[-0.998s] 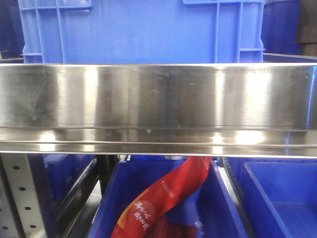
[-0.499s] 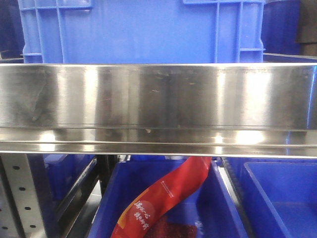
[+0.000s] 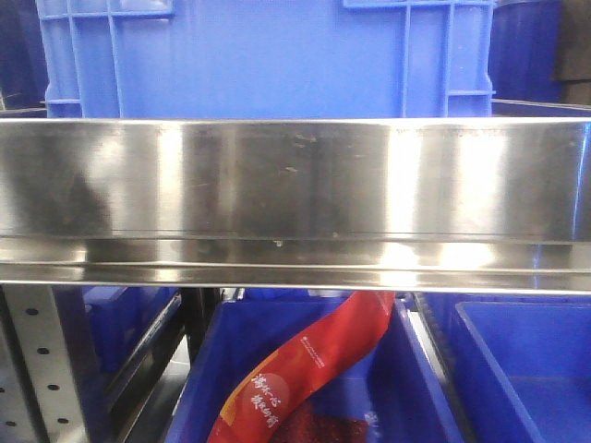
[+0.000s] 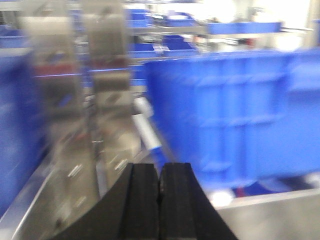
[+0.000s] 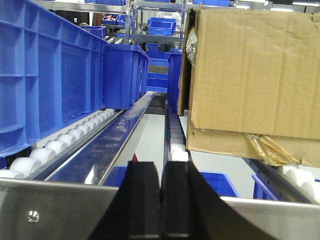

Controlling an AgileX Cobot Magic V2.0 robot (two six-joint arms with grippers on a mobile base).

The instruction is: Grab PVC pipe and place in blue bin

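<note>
The PVC pipe is out of view in every frame. A large blue bin [image 3: 268,55] stands on the shelf behind the steel rail [image 3: 295,185]. The left wrist view is heavily blurred; there the bin [image 4: 235,115] fills the right side. My left gripper [image 4: 159,167] is shut with nothing between its black fingers, low beside the bin's near corner. My right gripper [image 5: 161,165] is also shut and empty, pointing down a gap between roller tracks, with the blue bin [image 5: 45,75] on its left.
A cardboard box [image 5: 250,70] sits on the rollers at the right. Below the rail, a lower blue bin [image 3: 231,369] holds a red bag [image 3: 305,369], with another bin [image 3: 526,369] beside it. A perforated steel post [image 3: 42,369] stands at the left.
The front view is almost unchanged; only the reflections on the steel rail have shifted a little, with a darker patch now at its left.
</note>
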